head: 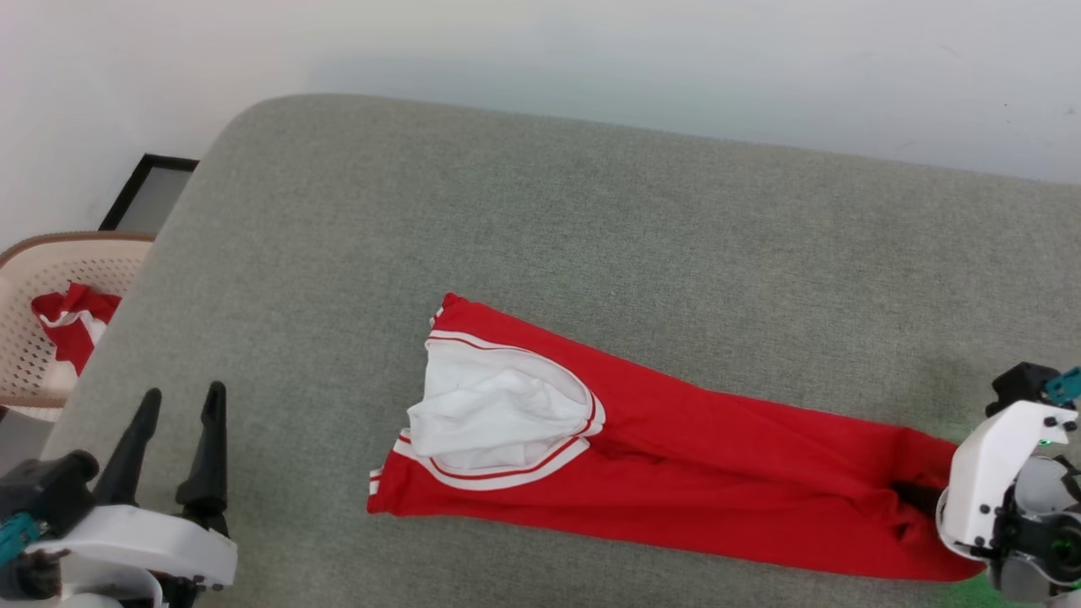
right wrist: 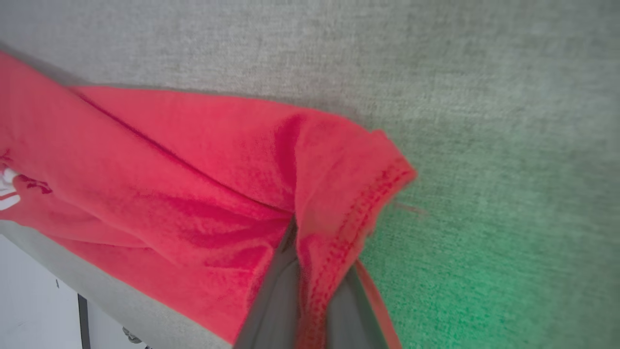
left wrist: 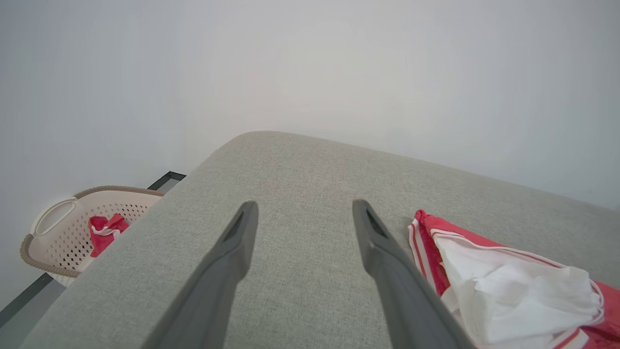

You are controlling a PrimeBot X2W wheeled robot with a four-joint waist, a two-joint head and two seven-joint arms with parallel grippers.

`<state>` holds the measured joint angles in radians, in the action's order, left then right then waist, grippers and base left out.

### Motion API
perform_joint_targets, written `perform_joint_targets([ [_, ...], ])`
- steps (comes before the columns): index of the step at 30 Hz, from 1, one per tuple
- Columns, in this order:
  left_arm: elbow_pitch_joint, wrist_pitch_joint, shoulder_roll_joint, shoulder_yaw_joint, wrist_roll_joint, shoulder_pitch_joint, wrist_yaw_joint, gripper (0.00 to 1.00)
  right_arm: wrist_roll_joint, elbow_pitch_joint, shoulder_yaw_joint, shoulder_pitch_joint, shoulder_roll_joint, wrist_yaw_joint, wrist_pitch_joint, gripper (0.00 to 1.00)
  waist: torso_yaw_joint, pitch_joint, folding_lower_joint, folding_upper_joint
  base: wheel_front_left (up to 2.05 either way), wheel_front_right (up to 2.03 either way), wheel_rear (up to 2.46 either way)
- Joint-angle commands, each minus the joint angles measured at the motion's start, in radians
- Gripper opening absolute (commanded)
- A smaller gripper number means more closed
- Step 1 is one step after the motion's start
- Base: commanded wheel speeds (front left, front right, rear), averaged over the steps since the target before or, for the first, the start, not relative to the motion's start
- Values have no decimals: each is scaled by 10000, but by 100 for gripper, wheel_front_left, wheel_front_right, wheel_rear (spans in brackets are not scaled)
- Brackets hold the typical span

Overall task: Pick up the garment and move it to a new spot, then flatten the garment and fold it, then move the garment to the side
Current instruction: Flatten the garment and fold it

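While the head view looks down on the grey upholstered surface (head: 591, 211), the red jersey-style garment with white sleeve and striped trim (head: 718, 456) lies drawn out in a long narrow band across the near half, white sleeve bunched at its left end. Down at the far right end, the right tool (head: 916, 498) is pinched onto the red hem! Well apart at the lower left, the left tool (head: 184, 405) hovers with fingers spread wide, nothing between them. Off the edge sits a beige perforated basket (head: 25, 279) with a small red-and-white cloth (head: 72, 325) inside.

Over to the left wrist view: the left tool (left wrist: 305, 208) is wide over bare upholstery, and the garment (left wrist: 508, 291) has its striped end just beside one finger.

Right wrist view: the right tool (right wrist: 319, 271) is clamped on a gathered fold of the garment (right wrist: 193, 184), right at the stitched hem.

My read: thin, light, limp knit. It'll sag and bunch from a single hold. The hem and the striped trim look the firmest places to pinch, one at each end.
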<state>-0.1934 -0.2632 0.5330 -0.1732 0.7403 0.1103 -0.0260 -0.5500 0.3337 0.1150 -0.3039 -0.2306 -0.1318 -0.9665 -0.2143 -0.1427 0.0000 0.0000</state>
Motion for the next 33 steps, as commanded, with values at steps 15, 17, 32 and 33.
perform_joint_targets([
  [15,-287,-9,-675,1044,-977,-309,589,100,779,416,1627,-151,-1406,22,199,0,467,137,0,0,0,0,0],
  [17,-318,-9,-700,1081,-1012,-319,615,100,678,352,1624,-173,-1386,22,162,0,499,166,0,0,0,0,0],
  [32,-745,-10,-959,1111,-1355,-253,968,100,-1369,-3063,-145,377,553,20,-1067,0,308,621,0,0,0,0,0],
  [33,-773,-10,-981,1098,-1362,-233,983,100,-1353,-3202,-333,321,733,20,-1084,0,247,630,0,0,0,0,0],
])
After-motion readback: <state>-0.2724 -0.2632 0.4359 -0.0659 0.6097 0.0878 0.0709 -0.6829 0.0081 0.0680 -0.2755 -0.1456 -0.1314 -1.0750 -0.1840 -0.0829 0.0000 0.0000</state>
